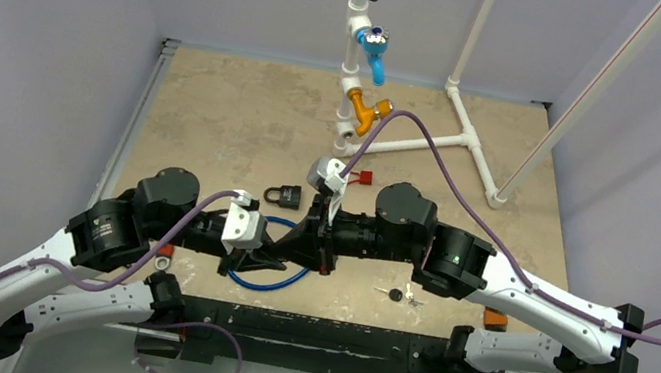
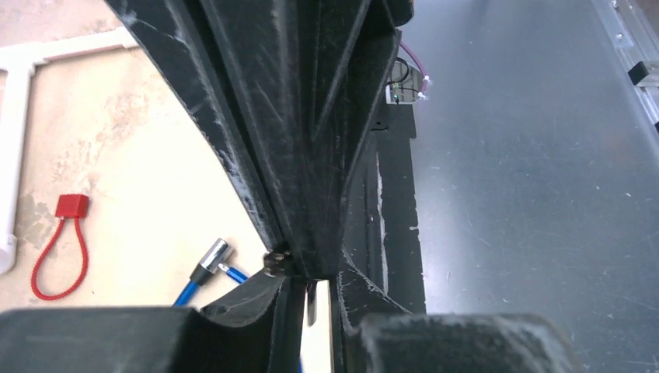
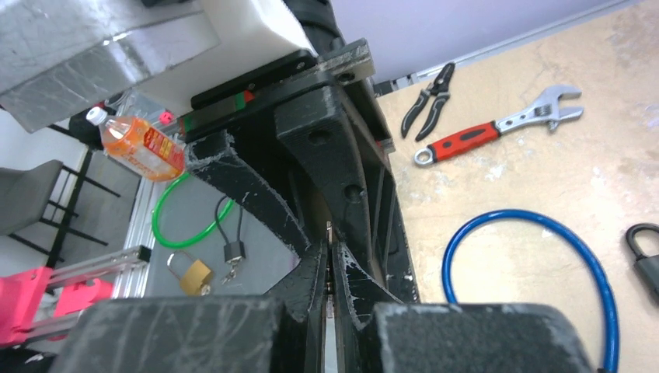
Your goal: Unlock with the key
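- The right gripper (image 1: 330, 235), pressed together, meets the left gripper (image 1: 308, 249) tip to tip, probably to hand over a thin metal sliver.
- The left jaws stand at a narrow slit; I cannot tell whether they grip.
- The padlock (image 1: 283, 196) lies just far-left of them, and the keys (image 1: 399, 295) lie near-right.

The table (image 1: 236, 120) is matt, perhaps stone. The fingers (image 3: 466, 338) are rough, scuffed black plastic. The wrench (image 3: 497, 128) head is shiny metal.
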Controlling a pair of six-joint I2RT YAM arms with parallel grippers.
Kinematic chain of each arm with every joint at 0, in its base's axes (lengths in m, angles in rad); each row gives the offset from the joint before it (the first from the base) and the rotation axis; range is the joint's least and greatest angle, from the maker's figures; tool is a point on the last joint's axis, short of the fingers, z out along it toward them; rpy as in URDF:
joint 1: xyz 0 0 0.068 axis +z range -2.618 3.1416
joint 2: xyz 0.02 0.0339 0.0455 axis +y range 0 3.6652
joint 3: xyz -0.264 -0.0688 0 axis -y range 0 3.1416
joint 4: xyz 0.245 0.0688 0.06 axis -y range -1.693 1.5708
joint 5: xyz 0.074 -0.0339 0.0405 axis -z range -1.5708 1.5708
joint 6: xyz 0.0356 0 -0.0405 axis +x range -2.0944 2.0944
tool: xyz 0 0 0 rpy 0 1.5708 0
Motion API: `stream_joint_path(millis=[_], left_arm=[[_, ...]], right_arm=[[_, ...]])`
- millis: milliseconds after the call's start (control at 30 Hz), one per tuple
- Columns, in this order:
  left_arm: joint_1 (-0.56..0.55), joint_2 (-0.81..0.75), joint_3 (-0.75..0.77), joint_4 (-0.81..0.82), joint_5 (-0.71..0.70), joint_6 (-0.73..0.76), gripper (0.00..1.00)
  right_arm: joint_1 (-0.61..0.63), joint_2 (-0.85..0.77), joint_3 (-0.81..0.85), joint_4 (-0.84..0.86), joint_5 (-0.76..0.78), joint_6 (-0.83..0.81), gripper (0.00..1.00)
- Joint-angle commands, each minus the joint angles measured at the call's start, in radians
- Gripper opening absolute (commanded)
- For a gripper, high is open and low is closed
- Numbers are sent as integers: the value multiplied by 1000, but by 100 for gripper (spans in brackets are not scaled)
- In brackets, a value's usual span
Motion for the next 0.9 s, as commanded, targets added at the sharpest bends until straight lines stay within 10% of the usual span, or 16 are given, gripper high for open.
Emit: stream_joint_path(millis=[0,867], left_arm=[[-5,-24,8,37,32,-23,0],[42,-106,-25,97,12,-60,0]], right_arm=[[-14,17,66,-2,48,-31,0],[-17,-120,-90,20,244,116,55]])
